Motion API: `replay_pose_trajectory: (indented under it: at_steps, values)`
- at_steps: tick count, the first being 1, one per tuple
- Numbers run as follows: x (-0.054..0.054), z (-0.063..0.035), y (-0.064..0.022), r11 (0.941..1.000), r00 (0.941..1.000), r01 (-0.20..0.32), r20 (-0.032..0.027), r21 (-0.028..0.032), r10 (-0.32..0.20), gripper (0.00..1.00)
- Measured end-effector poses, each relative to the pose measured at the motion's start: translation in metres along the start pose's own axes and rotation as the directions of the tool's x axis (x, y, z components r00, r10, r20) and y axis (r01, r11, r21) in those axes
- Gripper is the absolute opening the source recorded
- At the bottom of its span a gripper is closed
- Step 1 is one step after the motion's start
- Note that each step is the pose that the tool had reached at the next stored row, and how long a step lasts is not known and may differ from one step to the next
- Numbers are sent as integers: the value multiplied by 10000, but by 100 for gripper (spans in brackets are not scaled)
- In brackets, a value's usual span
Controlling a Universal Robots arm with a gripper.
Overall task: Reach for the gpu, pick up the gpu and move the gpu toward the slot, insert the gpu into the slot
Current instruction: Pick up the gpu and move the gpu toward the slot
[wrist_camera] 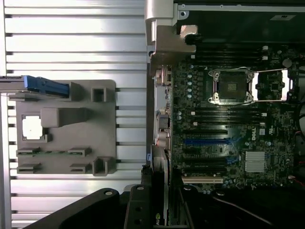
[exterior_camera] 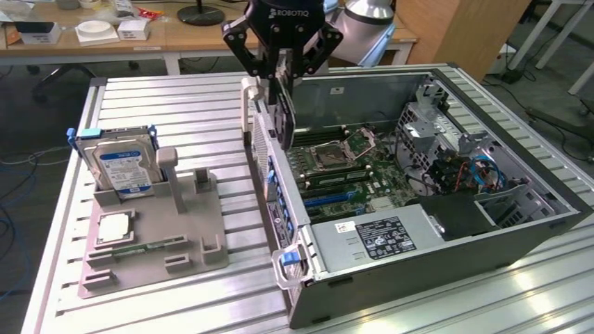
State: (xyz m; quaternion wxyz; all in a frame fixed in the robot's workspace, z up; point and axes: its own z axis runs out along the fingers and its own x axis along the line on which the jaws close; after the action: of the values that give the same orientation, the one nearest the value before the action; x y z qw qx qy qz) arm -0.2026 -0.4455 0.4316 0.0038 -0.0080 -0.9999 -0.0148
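At the exterior view's left, a gray holder (exterior_camera: 209,229) lies on the slatted metal table (exterior_camera: 186,104). In its far part a hard drive (exterior_camera: 121,167) with a blue label stands upright on its edge. Nearer to the camera a square processor chip (exterior_camera: 113,228) lies flat in a pocket, and just beside it a green memory stick (exterior_camera: 139,247) lies in its groove.

In the middle, the gripper (exterior_camera: 283,75) hangs above the left wall of the open computer case (exterior_camera: 519,236). Its jaws are clenched on the upper edge of the gpu (exterior_camera: 284,118). The gpu is upright, thin and dark, and it hangs down along the inner side of that wall, over the left edge of the motherboard (exterior_camera: 371,174). In the wrist view the card is seen edge-on between the black fingers (wrist_camera: 138,210), and it is not seated in a slot.

To the right, inside the case, the processor socket (exterior_camera: 348,147) is on the far part of the board. The blue slots (exterior_camera: 330,200) are nearer, close to the card. The power supply (exterior_camera: 394,235) with its white and black label fills the near corner.
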Motion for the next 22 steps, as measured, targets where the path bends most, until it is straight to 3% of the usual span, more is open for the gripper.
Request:
replay_pose_trajectory:
  at_steps: [22]
  values:
    - [-558,18,8,10000,10000,66,-3,1,-66,26]
